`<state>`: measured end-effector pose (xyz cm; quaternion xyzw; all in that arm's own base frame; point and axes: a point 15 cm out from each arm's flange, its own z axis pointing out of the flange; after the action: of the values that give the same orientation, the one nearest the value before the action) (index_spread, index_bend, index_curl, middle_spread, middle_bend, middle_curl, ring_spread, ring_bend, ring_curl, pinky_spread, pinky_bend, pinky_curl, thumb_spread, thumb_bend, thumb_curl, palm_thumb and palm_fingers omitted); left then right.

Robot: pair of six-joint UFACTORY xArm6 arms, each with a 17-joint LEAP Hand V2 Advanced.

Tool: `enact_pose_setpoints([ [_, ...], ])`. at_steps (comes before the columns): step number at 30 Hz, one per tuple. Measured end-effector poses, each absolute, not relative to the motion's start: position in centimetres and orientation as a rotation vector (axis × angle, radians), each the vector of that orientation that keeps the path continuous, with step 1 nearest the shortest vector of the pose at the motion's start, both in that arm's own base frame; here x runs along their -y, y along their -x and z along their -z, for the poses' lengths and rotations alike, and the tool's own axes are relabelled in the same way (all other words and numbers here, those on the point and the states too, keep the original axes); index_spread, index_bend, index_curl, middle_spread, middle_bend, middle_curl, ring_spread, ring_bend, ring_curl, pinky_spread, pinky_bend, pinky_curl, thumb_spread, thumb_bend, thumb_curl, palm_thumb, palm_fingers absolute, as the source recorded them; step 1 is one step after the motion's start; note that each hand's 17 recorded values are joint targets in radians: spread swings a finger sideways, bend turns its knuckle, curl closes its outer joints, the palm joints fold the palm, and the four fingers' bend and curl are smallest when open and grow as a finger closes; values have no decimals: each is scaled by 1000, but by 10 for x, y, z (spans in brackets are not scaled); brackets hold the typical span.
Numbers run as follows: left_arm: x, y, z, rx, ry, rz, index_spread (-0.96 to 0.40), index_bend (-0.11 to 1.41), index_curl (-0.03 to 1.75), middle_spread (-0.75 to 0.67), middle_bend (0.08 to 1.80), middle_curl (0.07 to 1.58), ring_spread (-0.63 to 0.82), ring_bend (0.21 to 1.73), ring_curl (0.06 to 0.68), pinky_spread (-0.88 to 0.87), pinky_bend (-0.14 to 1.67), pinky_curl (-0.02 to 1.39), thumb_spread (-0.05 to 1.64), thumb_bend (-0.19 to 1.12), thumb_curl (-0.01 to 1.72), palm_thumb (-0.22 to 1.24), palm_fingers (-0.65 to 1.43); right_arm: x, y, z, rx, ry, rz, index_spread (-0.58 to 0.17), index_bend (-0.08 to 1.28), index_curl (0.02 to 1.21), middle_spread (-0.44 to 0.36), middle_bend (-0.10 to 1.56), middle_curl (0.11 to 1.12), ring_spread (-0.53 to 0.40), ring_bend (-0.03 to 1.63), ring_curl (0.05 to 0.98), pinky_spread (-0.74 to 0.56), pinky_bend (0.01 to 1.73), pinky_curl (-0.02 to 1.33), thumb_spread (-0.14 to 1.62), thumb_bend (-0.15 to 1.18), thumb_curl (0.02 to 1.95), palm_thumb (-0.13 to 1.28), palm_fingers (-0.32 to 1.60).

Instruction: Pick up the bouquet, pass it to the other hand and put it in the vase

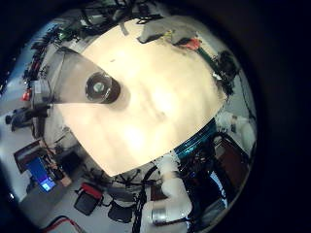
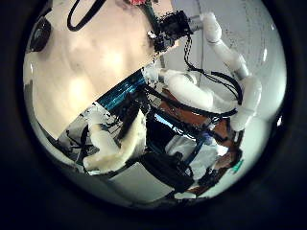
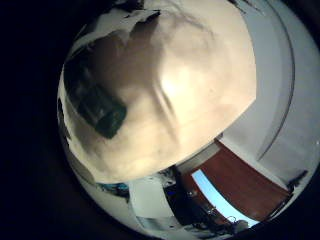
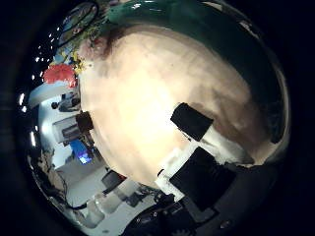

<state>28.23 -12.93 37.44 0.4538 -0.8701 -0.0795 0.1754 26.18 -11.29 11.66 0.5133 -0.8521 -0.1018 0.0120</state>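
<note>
Vase (image 1: 101,88) upright on table (image 1: 155,107), near one edge. Bouquet (image 4: 61,72) lies at far table edge — apart from vase, held by right hand. Right hand (image 4: 202,147) over table; finger state of left hand — cannot tell.

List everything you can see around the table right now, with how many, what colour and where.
Table: one, pale tan top, beneath both hands.
Vase: one, clear glass, standing upright on the table near one edge, nothing in it.
Bouquet: one, red and yellow flowers, lying on the table by the far edge, apart from the vase; the right hand holds it.
Left arm: one, white, beside the table edge.
Right arm: one, white, reaching over the table.
Right hand: one, black and white parts, above the table, holding the bouquet.
</note>
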Motion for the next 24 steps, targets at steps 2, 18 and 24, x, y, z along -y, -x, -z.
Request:
enact_pose_setpoints([
  [2,129,-283,-373,2462,-1283,229,40,185,368,325,185,305,537,456,201,589,384,159,1153,-20,309,355,129,112,-263,-117,2654,-1606,313,-202,185,410,-105,650,554,-231,1151,377,-15,952,90,1020,-7,422,676,526],
  [18,128,-288,-373,2464,-1280,233,41,183,370,312,186,312,537,450,200,590,377,161,1151,-20,309,354,133,136,-282,-133,2654,-1617,104,-452,293,554,-296,773,745,-297,1250,475,-468,1327,266,955,-1,541,1009,1114],
  [24,128,-288,-373,2464,-1279,233,41,183,371,315,186,313,537,450,201,590,376,162,1151,-20,309,354,133,157,-292,-154,2711,-1588,30,-471,586,712,-279,921,789,-254,1251,491,-422,1242,291,949,-21,557,1006,1330],
])
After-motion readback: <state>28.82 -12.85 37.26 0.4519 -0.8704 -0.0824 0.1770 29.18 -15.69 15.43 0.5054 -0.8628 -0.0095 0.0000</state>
